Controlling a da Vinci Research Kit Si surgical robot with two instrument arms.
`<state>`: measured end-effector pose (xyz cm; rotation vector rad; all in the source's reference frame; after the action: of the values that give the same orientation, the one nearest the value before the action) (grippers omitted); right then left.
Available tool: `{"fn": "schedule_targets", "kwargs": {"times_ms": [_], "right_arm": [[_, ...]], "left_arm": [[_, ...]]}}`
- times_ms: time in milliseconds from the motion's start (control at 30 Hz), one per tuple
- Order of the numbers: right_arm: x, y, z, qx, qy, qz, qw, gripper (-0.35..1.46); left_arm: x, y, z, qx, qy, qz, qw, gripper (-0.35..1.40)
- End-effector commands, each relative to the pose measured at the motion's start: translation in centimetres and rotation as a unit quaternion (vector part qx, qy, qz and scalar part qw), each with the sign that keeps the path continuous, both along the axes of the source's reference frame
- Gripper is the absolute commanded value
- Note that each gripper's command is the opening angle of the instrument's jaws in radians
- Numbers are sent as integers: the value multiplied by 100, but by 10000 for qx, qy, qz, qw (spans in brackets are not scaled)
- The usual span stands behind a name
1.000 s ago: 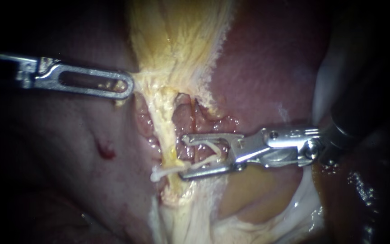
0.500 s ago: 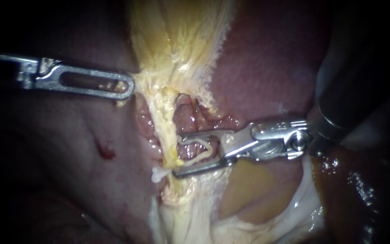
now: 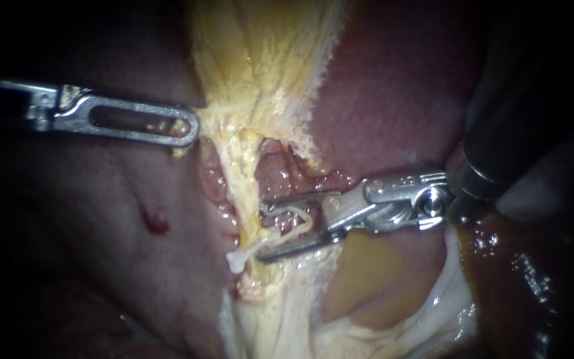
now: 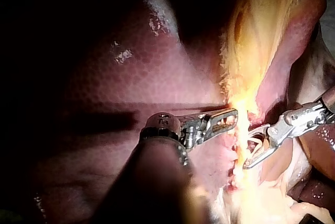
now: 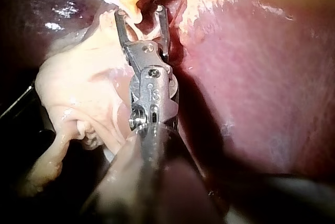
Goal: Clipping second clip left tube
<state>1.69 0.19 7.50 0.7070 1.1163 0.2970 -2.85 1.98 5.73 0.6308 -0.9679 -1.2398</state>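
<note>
Endoscope, right claw: the right instrument [image 3: 264, 230] is spread wide, yet it grips a white clip [image 3: 236, 260] loaded between its two arms.
Endoscope, tube: the left tube [image 3: 242, 178], a yellow strand, crosses the claw's mouth at its tips. The clip's knobbed end pokes out past the tube.
Endoscope, left claw: the left instrument [image 3: 191, 130] is clenched on yellow tissue [image 3: 260, 60] near the strand's top, well apart from the clip.
Endoscope, room: bare liver [image 3: 400, 100] lies above the right instrument, with a ragged tissue edge near its upper arm.
Left wrist: both claws face each other across the bright strand.
Right wrist: only this view looks along the right shaft. The strand sits between both arms, and the clip end lies beyond the tips.
</note>
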Motion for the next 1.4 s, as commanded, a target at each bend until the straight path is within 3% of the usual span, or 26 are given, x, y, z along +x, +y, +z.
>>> {"fn": "schedule_targets", "kwargs": {"times_ms": [33, 333, 900, 1133, 1400], "right_arm": [[3, -1, -2, 59, 54, 22, 10000, 46], [16, -7, -12, 538, 648, 21, 9964, 46], [36, -15, -4, 1129, 1383, -7, 9839, 45], [42, -21, -4, 1273, 1634, -105, 9782, 45], [41, -33, -25, 1293, 1784, -311, 9749, 45]], "left_arm": [[0, 0, 0, 1, -1, -2, 10000, -35], [-1, 0, 0, 1, 0, -3, 10000, -35], [-6, 0, 1, 4, -3, -4, 10000, -35], [-8, -1, 2, 3, -6, 0, 10000, -35], [-8, 0, 4, 1, -9, 4, 10000, -35]]}}
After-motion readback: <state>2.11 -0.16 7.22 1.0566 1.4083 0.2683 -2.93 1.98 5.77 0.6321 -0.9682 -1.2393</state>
